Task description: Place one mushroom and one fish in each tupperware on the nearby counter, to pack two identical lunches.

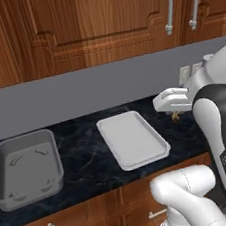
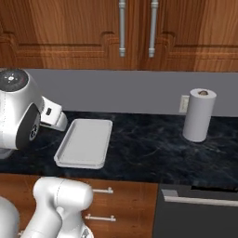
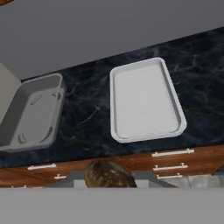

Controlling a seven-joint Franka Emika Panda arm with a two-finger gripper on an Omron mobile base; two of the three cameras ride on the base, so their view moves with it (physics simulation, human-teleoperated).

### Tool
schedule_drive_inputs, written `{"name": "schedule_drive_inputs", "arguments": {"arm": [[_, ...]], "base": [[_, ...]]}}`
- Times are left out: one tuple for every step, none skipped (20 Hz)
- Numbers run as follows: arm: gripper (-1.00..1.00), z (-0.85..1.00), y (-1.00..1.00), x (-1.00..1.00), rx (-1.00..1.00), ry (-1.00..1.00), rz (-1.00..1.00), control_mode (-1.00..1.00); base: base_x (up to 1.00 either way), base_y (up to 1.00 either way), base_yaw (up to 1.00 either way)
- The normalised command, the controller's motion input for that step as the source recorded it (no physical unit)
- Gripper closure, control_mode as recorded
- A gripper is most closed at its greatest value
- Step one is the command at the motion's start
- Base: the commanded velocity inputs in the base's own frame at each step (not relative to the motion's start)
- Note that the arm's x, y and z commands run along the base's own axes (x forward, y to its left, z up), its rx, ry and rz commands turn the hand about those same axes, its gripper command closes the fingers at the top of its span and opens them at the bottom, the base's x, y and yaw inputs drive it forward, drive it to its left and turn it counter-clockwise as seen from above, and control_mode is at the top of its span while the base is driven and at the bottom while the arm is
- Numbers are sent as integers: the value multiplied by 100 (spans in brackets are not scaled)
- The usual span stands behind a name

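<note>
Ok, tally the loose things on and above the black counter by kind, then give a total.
Deep mid-grey tub: 1
Shallow off-white tray: 1
White paper towel roll: 1
Olive-brown mushroom, held between the hand's fingertips: 1
Total: 4

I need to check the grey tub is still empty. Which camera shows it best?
The hand view: the grey tub lies open from above, its whole bare floor showing. The left base view shows the tub from the side, also empty.
</note>
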Motion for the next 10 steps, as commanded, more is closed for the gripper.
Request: {"name": "schedule_drive_inputs", "arguments": {"arm": [[100,0,0,0,0,0,0,100],[100,0,0,0,0,0,0,100],[100,0,0,0,0,0,0,100],[100,0,0,0,0,0,0,100],[100,0,0,0,0,0,0,100],[100,0,0,0,0,0,0,100],[100,0,0,0,0,0,0,100],[100,0,0,0,0,0,0,100],[100,-100,-3,0,0,0,0,-100],[100,-99,-4,0,0,0,0,-100]], "base": [[58,0,0],[59,0,0],[65,0,0],[66,0,0],[64,0,0],[54,0,0],[21,-2,0],[3,-5,0],[0,0,0],[0,0,0]]}}
